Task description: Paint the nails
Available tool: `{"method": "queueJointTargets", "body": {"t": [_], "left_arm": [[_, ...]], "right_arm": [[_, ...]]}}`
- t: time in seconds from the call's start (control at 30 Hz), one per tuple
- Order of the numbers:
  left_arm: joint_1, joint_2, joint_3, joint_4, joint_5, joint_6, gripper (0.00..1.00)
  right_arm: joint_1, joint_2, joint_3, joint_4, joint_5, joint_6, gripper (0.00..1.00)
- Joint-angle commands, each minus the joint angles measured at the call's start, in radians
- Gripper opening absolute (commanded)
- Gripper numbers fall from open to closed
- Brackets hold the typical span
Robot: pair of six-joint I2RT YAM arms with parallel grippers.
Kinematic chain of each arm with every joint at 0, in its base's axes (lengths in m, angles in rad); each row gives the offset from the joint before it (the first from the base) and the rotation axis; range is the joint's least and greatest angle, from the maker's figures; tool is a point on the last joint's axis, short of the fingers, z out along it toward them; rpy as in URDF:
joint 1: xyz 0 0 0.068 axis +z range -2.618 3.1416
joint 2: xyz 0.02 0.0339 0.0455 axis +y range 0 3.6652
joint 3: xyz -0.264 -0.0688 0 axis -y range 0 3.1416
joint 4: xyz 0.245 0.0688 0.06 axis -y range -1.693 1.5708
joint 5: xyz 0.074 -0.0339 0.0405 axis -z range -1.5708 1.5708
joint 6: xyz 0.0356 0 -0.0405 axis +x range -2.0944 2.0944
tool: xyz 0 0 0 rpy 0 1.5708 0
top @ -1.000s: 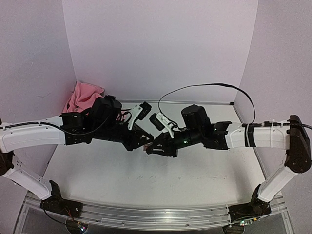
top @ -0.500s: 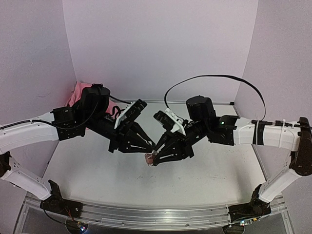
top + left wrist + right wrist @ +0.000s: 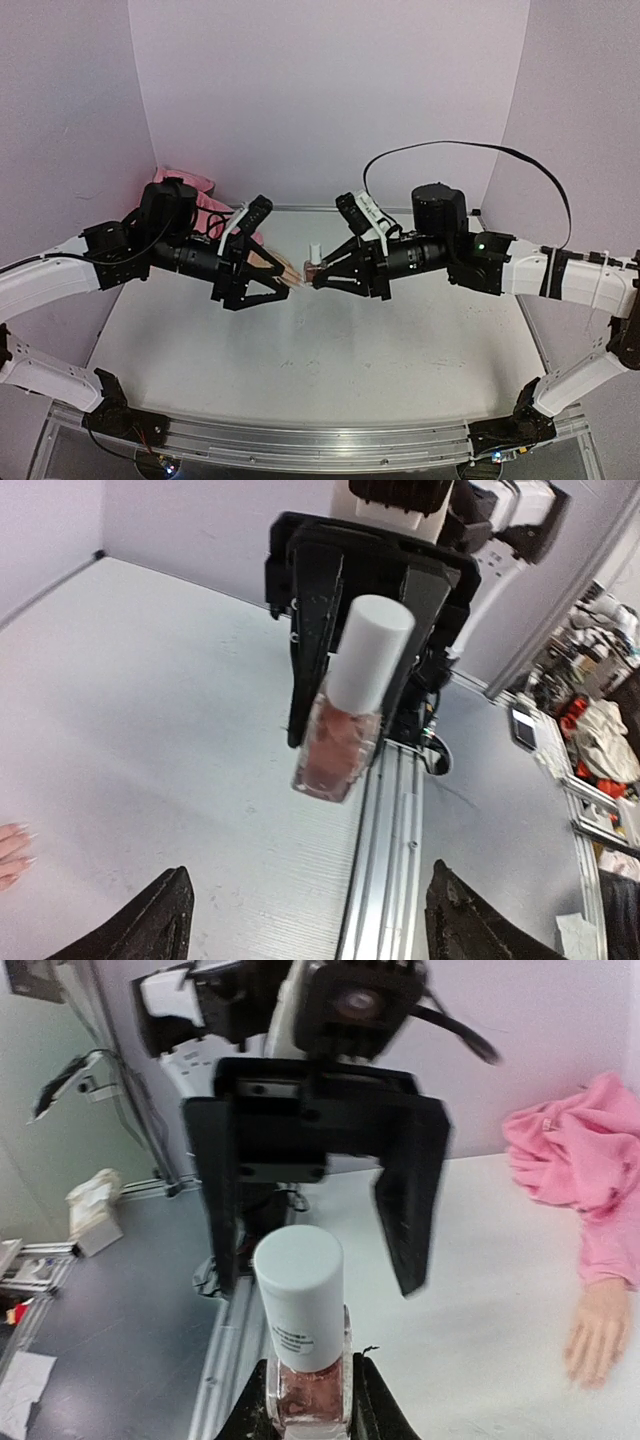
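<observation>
**Bottle gripped, nails lying aside**

The right gripper (image 3: 312, 1370) was closed on the polish bottle (image 3: 338, 715). The left gripper (image 3: 308, 878) faced the white cap with its jaws wide apart. The nails (image 3: 24, 832) of the mannequin hand (image 3: 597, 1332) lay on the table (image 3: 150, 680), below the pink sleeve (image 3: 575, 1155), apart from the bottle.

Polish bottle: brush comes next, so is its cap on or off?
On: the white cap sits atop the bottle held in the right gripper.

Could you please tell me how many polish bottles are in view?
1. The polish bottle is held in the right gripper, jaws shut on its glass body, lifted clear of the table. Others may be hidden.
</observation>
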Motion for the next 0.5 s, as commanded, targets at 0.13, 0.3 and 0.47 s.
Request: {"method": "queueJointTargets", "body": {"t": [0.13,0.3,0.47], "left_arm": [[0.004,-0.101,0.012,0.09,-0.39,-0.323,0.81],[-0.004,-0.032,0.037,0.179,-0.424,-0.357,0.63],[-0.026,0.047,0.086,0.188,-0.458,-0.263,0.63]], "right_arm": [[0.055,0.033,0.029,0.036,0.78,0.002,0.0],[0.144,0.159,0.12,0.024,1.091,0.002,0.0],[0.169,0.217,0.179,0.019,1.107,0.041,0.0]]}}
